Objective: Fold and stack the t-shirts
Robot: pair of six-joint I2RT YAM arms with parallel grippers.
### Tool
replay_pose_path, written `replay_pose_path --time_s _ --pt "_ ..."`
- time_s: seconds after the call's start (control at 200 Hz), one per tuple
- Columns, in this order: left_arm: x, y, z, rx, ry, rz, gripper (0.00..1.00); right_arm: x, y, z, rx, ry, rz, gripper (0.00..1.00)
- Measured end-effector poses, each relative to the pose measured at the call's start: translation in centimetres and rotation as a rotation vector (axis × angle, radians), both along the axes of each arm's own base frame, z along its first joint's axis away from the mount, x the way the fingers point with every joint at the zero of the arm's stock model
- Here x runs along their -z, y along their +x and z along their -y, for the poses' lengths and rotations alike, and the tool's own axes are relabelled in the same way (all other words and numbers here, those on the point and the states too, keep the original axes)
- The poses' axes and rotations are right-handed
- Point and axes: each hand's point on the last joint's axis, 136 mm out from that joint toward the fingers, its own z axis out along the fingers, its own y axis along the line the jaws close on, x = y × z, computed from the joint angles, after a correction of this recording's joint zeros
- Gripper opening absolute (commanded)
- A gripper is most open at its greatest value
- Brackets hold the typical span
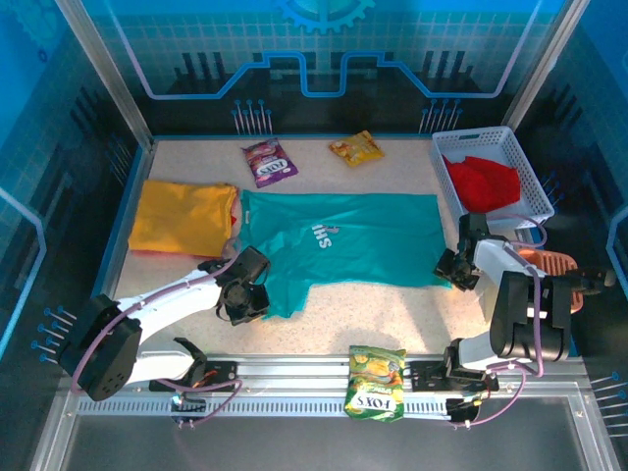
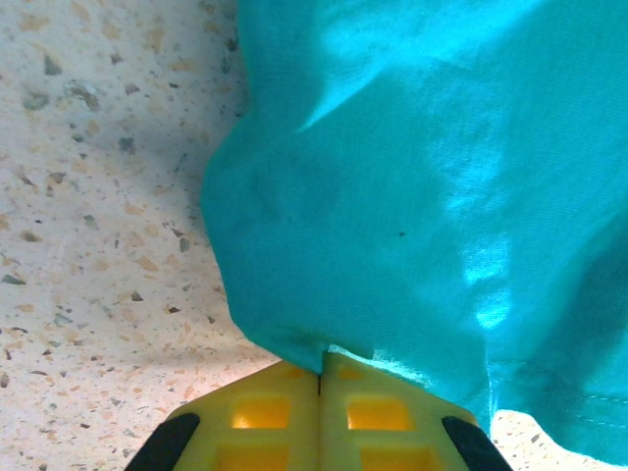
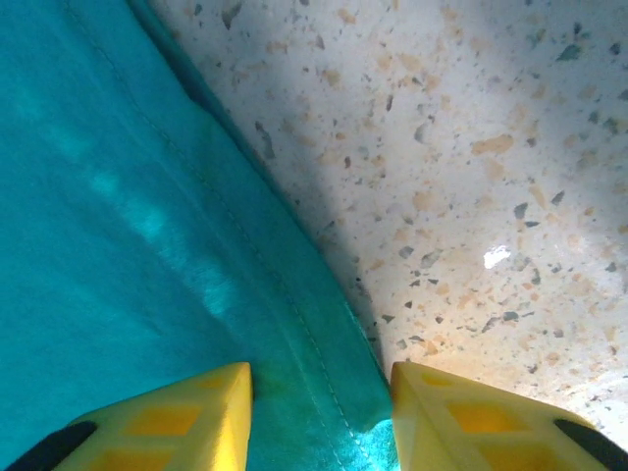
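Note:
The teal t-shirt (image 1: pixel 343 240) lies spread flat mid-table, white lettering up. My left gripper (image 1: pixel 245 294) is shut on its near-left sleeve edge; in the left wrist view the yellow fingers (image 2: pixel 265 412) meet with teal cloth (image 2: pixel 392 177) pinched between them. My right gripper (image 1: pixel 454 267) stands open over the shirt's near-right hem corner, with the stitched hem (image 3: pixel 324 363) lying between the two yellow fingers (image 3: pixel 186 417). A folded yellow-orange t-shirt (image 1: pixel 183 216) rests at the left. The red t-shirt (image 1: pixel 483 182) sits in the white basket (image 1: pixel 535 191).
Snack packets lie around: a purple one (image 1: pixel 269 161) and a yellow one (image 1: pixel 356 148) at the back, a green-yellow one (image 1: pixel 375 381) on the front rail. An orange object (image 1: pixel 549 260) sits beside the right arm. Blue walls enclose the speckled table (image 1: pixel 392 304).

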Motion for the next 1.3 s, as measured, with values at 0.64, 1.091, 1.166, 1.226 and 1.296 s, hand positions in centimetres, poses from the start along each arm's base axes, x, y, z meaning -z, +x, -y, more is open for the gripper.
replay_pose_path --time_s 0.64,1.091,1.166,1.226,1.296 --pt "-5.8 4.7 0.8 0.011 -0.062 0.160 0.00 -2.9 3.2 -0.4 -0.002 0.035 0.110 0.00" --pt "-11.5 11.4 -0.8 -0.001 -0.101 0.312 0.00 -5.2 6.8 0.0 0.053 0.109 0.190 0.00" --pt "-12.5 12.7 -0.9 0.011 -0.097 0.338 0.00 -5.2 7.4 0.2 0.066 0.124 0.197 0.00" --pt "-13.4 13.7 -0.9 0.019 -0.095 0.361 0.00 -5.2 7.8 0.4 0.080 0.134 0.198 0.00" --pt "-14.4 15.0 -1.0 0.028 -0.089 0.388 0.00 -5.0 8.3 0.5 0.091 0.144 0.193 0.00"
